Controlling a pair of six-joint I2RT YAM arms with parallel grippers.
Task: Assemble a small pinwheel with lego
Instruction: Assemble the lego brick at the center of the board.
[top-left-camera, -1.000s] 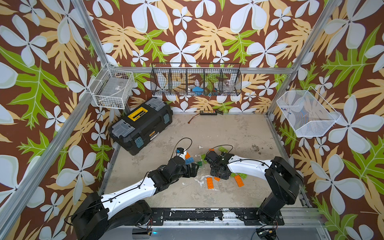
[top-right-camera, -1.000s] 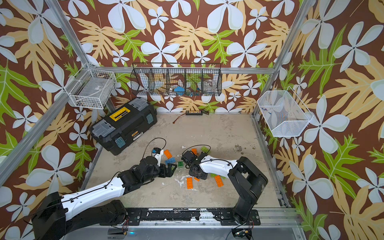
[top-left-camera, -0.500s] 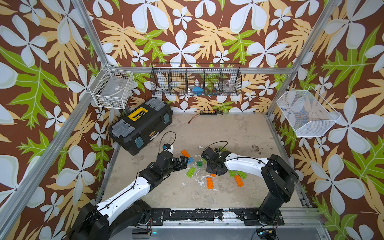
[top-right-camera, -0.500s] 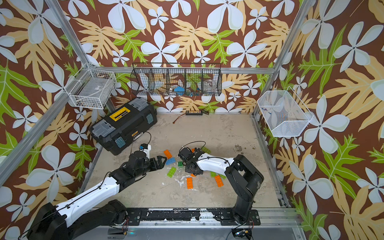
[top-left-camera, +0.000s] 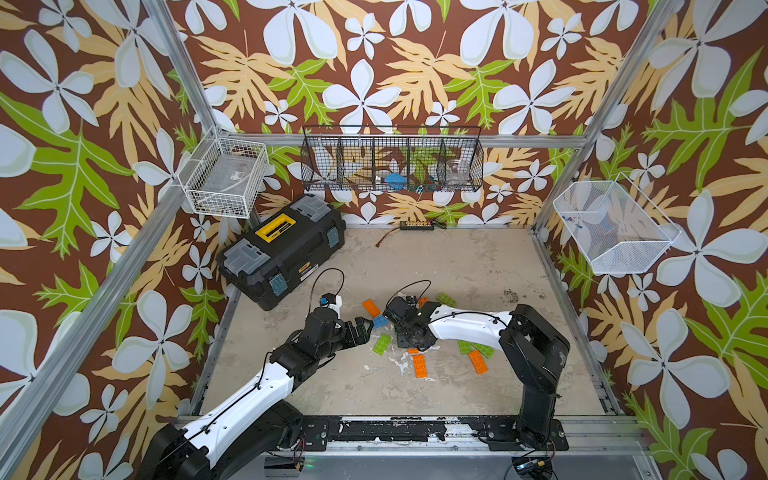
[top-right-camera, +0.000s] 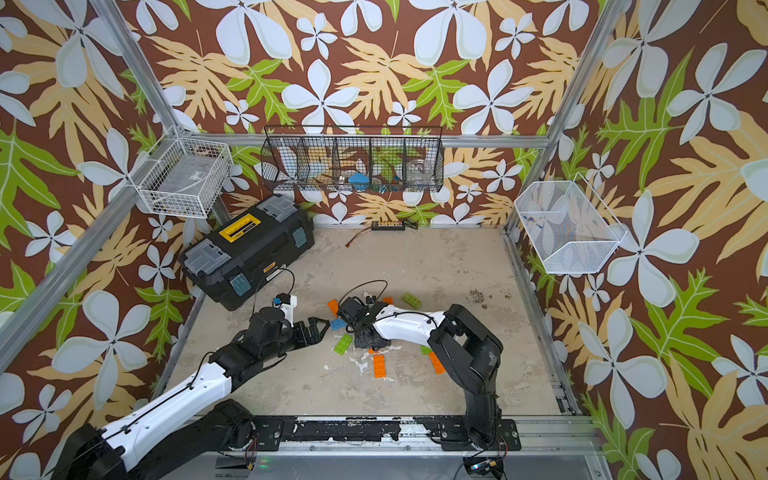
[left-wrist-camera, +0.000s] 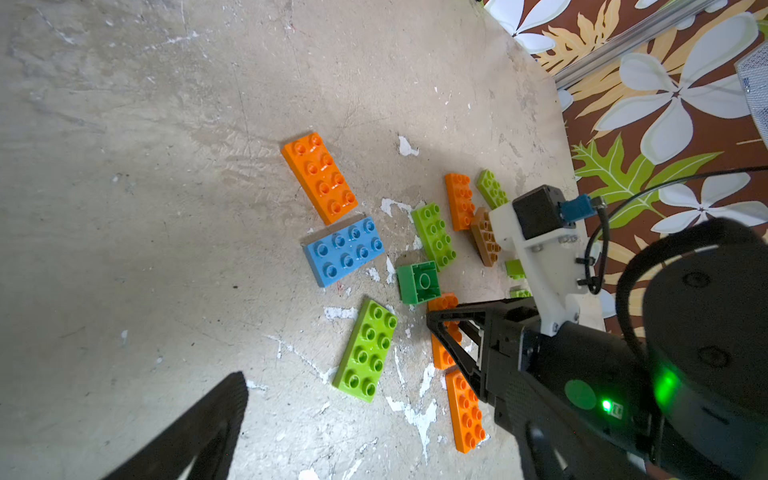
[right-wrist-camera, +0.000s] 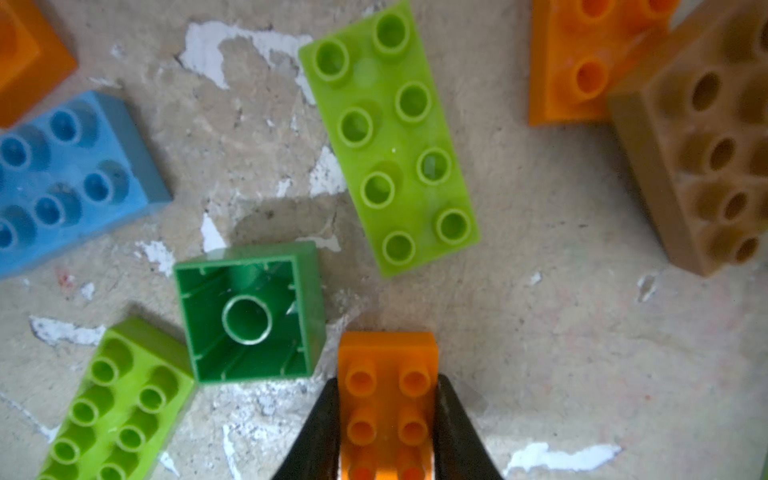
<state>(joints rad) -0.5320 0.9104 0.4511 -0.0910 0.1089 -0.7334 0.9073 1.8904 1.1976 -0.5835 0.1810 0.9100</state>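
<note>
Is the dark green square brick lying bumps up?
No, the dark green square brick lies upside down, showing its hollow underside and round tube.

Both top views look steeply down from high above the arms' base rail (top-left-camera: 399, 432), facing the back wall (top-left-camera: 390, 83) and far enough off to take in the whole tabletop (top-left-camera: 457, 266). The left wrist view skims low and slantwise over the lego (left-wrist-camera: 365, 349) toward the right gripper (left-wrist-camera: 440, 324). The right wrist view hangs very close above the orange brick (right-wrist-camera: 386, 357); these 2 share the dark green square (right-wrist-camera: 249, 311) and the blue brick (right-wrist-camera: 70, 178).
</note>
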